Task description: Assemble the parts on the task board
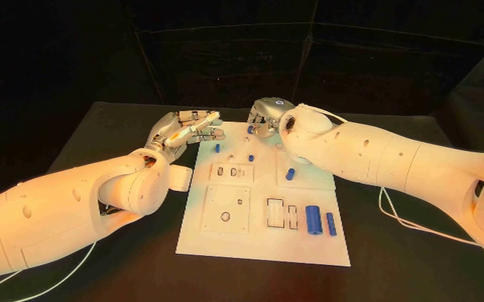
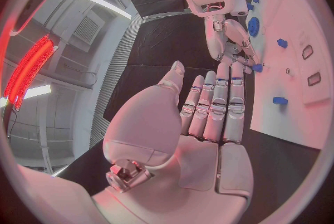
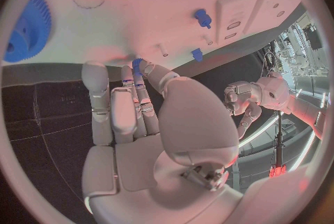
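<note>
The right hand pinched a small blue part at its fingers' tips over the task board, likely for seating; the left hand waited beside, fingers straight, empty.

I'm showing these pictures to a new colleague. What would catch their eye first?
Probably the white task board in the middle of the black table, dotted with small blue parts. Next, the two hands at its far edge: the left hand beside its far left corner, the right hand pinching a blue piece.

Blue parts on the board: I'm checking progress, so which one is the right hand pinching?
The small blue part at the board's far edge, held in the right hand's fingertips; the rest lie free on the task board.
</note>
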{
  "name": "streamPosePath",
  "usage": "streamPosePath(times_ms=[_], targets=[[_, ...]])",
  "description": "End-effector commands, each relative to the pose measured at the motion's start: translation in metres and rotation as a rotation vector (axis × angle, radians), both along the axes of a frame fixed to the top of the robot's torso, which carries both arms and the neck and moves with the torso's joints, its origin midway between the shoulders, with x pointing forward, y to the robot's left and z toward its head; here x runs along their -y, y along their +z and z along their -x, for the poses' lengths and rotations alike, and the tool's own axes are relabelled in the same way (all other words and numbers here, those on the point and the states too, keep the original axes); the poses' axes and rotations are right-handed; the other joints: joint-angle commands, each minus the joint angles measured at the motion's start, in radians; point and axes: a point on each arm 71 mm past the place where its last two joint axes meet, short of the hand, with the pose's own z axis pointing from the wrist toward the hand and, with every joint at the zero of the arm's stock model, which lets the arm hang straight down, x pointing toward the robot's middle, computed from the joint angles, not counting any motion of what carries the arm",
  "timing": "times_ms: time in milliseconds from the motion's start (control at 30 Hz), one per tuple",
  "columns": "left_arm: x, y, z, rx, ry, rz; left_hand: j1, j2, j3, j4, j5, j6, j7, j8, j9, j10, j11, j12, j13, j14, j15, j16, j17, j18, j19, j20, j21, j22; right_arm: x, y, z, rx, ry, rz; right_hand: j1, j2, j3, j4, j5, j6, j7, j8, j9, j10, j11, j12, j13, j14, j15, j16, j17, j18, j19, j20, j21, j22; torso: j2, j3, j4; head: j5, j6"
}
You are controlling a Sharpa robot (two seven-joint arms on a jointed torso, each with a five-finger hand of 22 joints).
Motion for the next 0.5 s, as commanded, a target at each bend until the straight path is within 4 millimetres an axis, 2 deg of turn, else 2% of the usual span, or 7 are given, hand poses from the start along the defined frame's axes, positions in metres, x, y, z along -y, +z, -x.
streamPosePath(times_ms=[33, 300, 400, 500], targets=[[0.001, 0.002, 0.0, 0.009, -0.011, 0.003, 0.002, 0.001, -0.003, -0.004, 0.003, 0.01, 0.0, -0.003, -0.001, 0.009, -0.001, -0.006, 0.0, 0.006, 0.0, -0.006, 0.001, 0.013, 0.009, -0.001, 0.003, -0.001, -0.001, 0.002, 0.0, -0.004, 0.006, -0.005, -0.001, -0.017, 0.003, 0.004, -0.006, -0.022, -0.002, -0.002, 0.0, -0.014, 0.0, -0.003, -0.002, 0.027, 0.005, 0.004, 0.0, -0.01, -0.005, 0.004, 0.001, -0.004, 0.0, -0.0003, -0.0002, 0.001, 0.0], [0.0, 0.001, -0.001, 0.008, -0.009, 0.001, 0.002, 0.001, -0.003, -0.004, 0.003, 0.01, 0.0, -0.003, -0.001, 0.009, -0.001, -0.006, 0.0, 0.006, 0.0, -0.006, 0.001, 0.013, 0.009, -0.001, 0.003, -0.001, 0.0, 0.004, 0.0, 0.012, 0.009, -0.027, -0.013, -0.035, -0.005, 0.017, -0.014, -0.038, -0.002, 0.0, 0.003, -0.031, 0.002, -0.001, -0.002, 0.026, 0.007, 0.006, -0.002, -0.008, -0.01, 0.007, 0.001, -0.007, 0.001, 0.0, -0.0019, 0.0, 0.002], [-0.001, 0.001, 0.0, 0.007, -0.008, 0.0, 0.002, 0.001, -0.003, -0.004, 0.003, 0.01, 0.0, -0.003, -0.001, 0.009, -0.001, -0.006, 0.0, 0.006, 0.0, -0.006, 0.001, 0.013, 0.009, -0.001, 0.003, -0.001, 0.005, 0.006, 0.002, 0.028, 0.004, -0.041, -0.021, -0.046, -0.017, 0.024, -0.019, -0.045, -0.001, 0.001, 0.003, -0.036, 0.002, 0.001, -0.001, 0.025, 0.008, 0.006, -0.003, -0.008, -0.012, 0.007, 0.001, -0.008, 0.001, 0.0006, -0.003, 0.0, 0.005], [-0.001, 0.001, -0.001, 0.007, -0.007, 0.0, 0.002, 0.001, -0.003, -0.004, 0.003, 0.01, 0.0, -0.003, -0.001, 0.009, -0.001, -0.006, 0.0, 0.006, 0.0, -0.006, 0.001, 0.013, 0.009, -0.001, 0.003, -0.001, 0.013, 0.009, 0.004, 0.043, -0.006, -0.055, -0.022, -0.047, -0.021, 0.029, -0.017, -0.042, 0.0, 0.003, 0.004, -0.034, 0.003, 0.004, 0.0, 0.023, 0.008, 0.003, -0.01, -0.008, -0.011, 0.008, 0.003, -0.007, 0.001, 0.0013, -0.0035, -0.002, 0.008]])
